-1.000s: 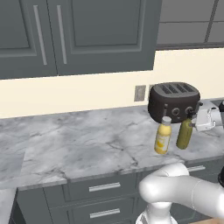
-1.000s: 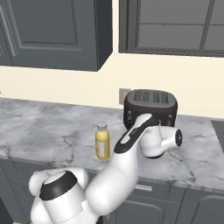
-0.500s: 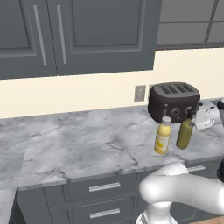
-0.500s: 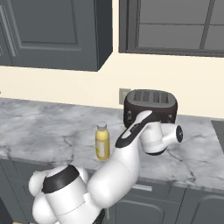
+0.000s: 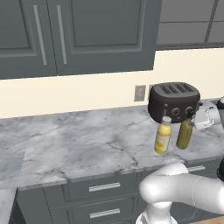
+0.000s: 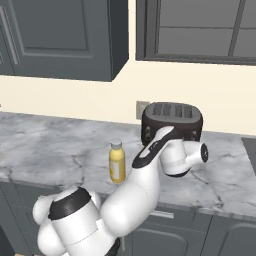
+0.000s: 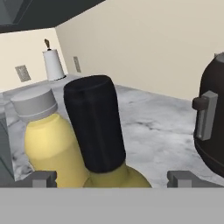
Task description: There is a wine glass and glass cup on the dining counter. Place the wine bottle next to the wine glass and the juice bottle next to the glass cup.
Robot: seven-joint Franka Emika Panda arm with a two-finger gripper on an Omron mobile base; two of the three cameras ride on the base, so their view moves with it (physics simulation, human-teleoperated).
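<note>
- Since a second ago the arm's hand has crept a little closer to the wine bottle (image 5: 184,134); both bottles stand where they stood.
- Marble desk (image 5: 78,144) runs under grey wall cabinets (image 5: 78,35).
- On the desk, at the wall, sits a dark toaster (image 5: 173,101).
- In front of the toaster the olive-green wine bottle stands upright, just beside the yellow juice bottle (image 5: 163,136), which is on its left in the left base view.
- From the hand view, the tool (image 7: 113,178) is spread wide, its tips on either side of the wine bottle's black top, gripping nothing.
</note>
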